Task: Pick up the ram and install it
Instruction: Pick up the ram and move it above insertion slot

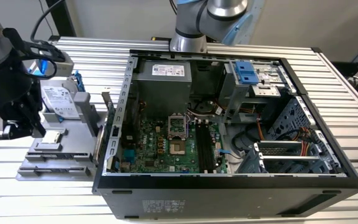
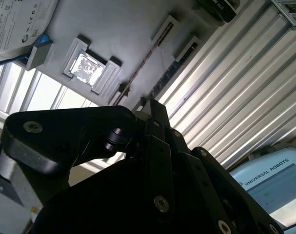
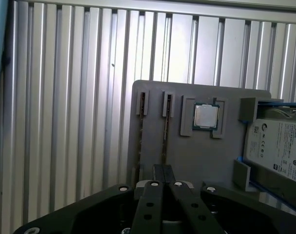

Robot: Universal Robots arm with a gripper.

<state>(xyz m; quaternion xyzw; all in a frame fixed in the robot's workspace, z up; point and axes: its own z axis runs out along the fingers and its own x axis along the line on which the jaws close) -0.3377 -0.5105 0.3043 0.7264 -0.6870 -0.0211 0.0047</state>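
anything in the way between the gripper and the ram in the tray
Nothing visible. In the first wrist view the gripper sits right at the ram, which stands edge-up in a slot of the grey tray.

Black tool, grey tray

We're looking at a robotics lab bench here: a ribbed aluminium table, a robot arm's base standing on it, an opened desktop computer case lying flat, a grey parts fixture just beside it, and a control tablet glowing in the second wrist view
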